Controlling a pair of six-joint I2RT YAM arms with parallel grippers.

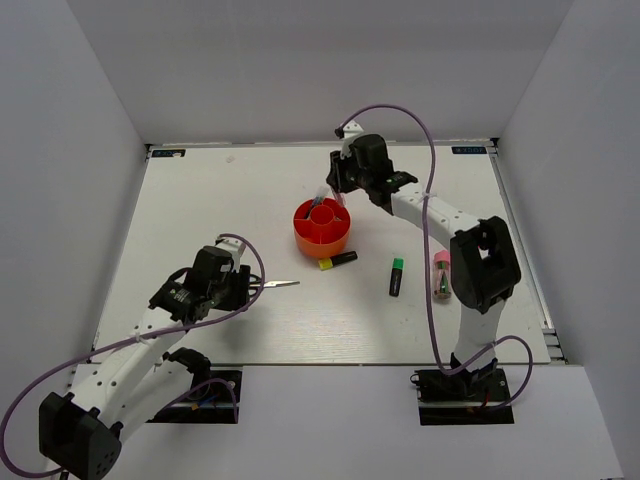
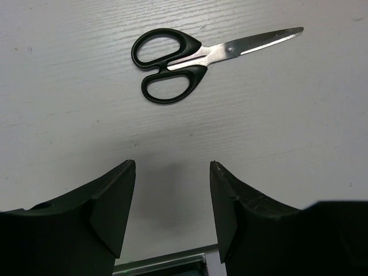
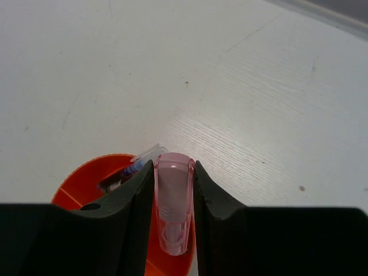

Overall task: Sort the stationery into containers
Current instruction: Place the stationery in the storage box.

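Observation:
Black-handled scissors (image 2: 183, 62) lie flat on the table, blades (image 1: 283, 285) pointing right. My left gripper (image 2: 172, 172) hovers just short of the handles, open and empty; from the top view it (image 1: 244, 287) covers the handles. The red-orange organizer (image 1: 321, 240) stands mid-table. Over its far rim (image 3: 77, 187), my right gripper (image 3: 172, 168) is shut on a pink highlighter (image 3: 172, 198) with a translucent cap. A clear pen with a blue tip (image 3: 135, 165) leans in the organizer.
Just in front of the organizer lies a black marker with a yellow cap (image 1: 338, 260); to the right lie a black marker with a green cap (image 1: 396, 277) and a pink-capped tube (image 1: 441, 272) beside the right arm's elbow. White walls enclose the table on three sides.

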